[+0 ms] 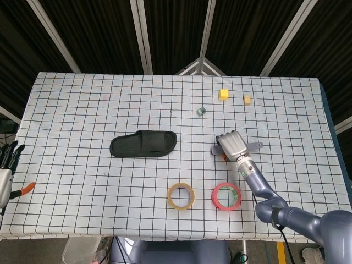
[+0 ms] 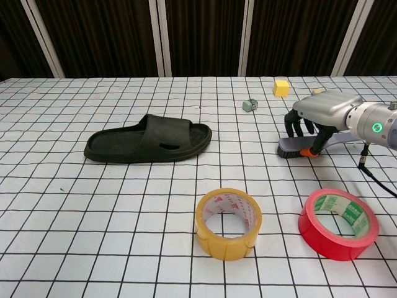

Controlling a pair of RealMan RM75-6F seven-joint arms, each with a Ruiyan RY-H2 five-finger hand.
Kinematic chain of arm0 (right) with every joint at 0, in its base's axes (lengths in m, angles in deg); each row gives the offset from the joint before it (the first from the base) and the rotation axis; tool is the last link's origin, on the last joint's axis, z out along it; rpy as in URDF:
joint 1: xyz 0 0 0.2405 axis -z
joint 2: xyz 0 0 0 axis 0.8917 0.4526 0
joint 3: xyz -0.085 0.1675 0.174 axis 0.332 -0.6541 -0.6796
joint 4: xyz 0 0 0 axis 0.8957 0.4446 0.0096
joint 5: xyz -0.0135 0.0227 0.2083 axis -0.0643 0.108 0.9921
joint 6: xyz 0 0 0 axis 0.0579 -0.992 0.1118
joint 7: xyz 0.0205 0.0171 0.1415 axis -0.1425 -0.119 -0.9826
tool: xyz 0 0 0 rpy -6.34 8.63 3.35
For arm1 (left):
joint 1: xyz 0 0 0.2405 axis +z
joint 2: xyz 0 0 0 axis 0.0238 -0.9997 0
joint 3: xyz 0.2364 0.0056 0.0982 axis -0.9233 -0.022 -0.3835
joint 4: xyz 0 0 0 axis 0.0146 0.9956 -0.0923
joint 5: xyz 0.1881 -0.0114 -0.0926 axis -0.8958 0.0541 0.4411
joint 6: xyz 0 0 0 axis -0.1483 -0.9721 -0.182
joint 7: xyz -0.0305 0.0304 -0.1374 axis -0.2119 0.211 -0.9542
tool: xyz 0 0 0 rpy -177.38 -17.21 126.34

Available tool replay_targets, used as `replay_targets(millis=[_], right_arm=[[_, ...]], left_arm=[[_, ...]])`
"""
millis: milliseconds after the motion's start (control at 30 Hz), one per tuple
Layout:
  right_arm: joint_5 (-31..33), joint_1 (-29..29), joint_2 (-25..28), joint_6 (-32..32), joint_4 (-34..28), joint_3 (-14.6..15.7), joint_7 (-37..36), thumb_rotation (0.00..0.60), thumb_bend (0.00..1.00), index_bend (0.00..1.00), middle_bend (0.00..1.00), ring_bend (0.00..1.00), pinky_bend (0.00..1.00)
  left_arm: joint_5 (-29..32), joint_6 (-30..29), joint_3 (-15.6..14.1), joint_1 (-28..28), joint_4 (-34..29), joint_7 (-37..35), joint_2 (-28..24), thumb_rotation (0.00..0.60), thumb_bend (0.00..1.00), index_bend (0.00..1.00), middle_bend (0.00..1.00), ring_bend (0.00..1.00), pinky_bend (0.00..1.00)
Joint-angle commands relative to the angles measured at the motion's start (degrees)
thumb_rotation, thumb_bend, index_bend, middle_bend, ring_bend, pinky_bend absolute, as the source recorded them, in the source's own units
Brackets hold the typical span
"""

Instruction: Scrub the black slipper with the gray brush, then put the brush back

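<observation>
The black slipper (image 1: 144,144) (image 2: 149,139) lies flat on the checked tablecloth, left of centre. To its right lies the gray brush (image 1: 254,146) (image 2: 290,149), bristles down, its handle pointing right. My right hand (image 1: 232,144) (image 2: 322,108) arches over the brush head, with fingers curled down its far side and the thumb on its near side, gripping it on the table. My left hand (image 1: 6,159) hangs off the table's left edge with its fingers spread, holding nothing. It shows only in the head view.
A yellow tape roll (image 1: 181,196) (image 2: 228,223) and a red tape roll (image 1: 226,196) (image 2: 338,222) lie near the front edge. A yellow cube (image 1: 223,94), a tan block (image 1: 247,99) and a small gray cube (image 1: 201,111) sit at the back. The orange piece at the left edge is the tip of my left thumb.
</observation>
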Motion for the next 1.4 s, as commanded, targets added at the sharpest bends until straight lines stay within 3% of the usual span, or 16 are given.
replay_targets(millis=[33,167,400,633,800,1133,1400], right_arm=[[-1.4,0.2,0.1,-0.9,-0.1,0.1,-1.3,0.6,0.62,0.67,0.61,0.52,0.47],[-3.1,0.2,1.2,-1.8,-1.6,-0.1,-2.7,0.6,0.66,0.69,0.63,0.53,0.48],[-4.6,-0.5,4.4,-2.9,-6.5,-0.9,-2.0,0.6,0.66,0.69,0.63,0.53,0.48],[-3.5,-2.0,6.4,-2.0,-11.1,-2.4,0.1,0.6,0.66,0.69,0.63,0.53,0.49],[-1.5,-4.0,6.1,-0.6,-12.6,-4.4,0.3,0.6,0.66,0.69,0.63,0.53,0.5],[3.1,-9.6,0.3,1.4,-10.9,-8.3,1.9,0.6,0.66,0.69,0.64,0.54,0.53],[5.4,-12.5,-3.4,1.4,-9.9,-9.1,4.0,0.6,0.66,0.7,0.64,0.54,0.54]], left_arm=[[-0.6,0.9,-0.4,-0.5,0.2,-0.9,0.1,0.6,0.26,0.0,0.0,0.0,0.04],[-2.1,2.3,-0.9,-1.7,0.9,-2.7,0.7,0.6,0.38,0.01,0.03,0.0,0.07],[-4.0,5.8,-0.7,-5.4,1.0,0.8,3.1,0.6,0.48,0.04,0.04,0.01,0.08],[-2.1,17.2,1.2,-13.1,-3.1,4.9,3.4,0.6,0.47,0.03,0.06,0.01,0.08],[5.7,28.0,4.5,-19.4,-3.8,8.3,4.6,0.6,0.41,0.03,0.06,0.01,0.08],[15.7,37.5,6.4,-25.9,0.0,13.7,9.0,0.6,0.41,0.04,0.06,0.02,0.08],[18.3,41.7,6.1,-29.3,2.8,13.8,11.4,0.6,0.41,0.04,0.06,0.02,0.08]])
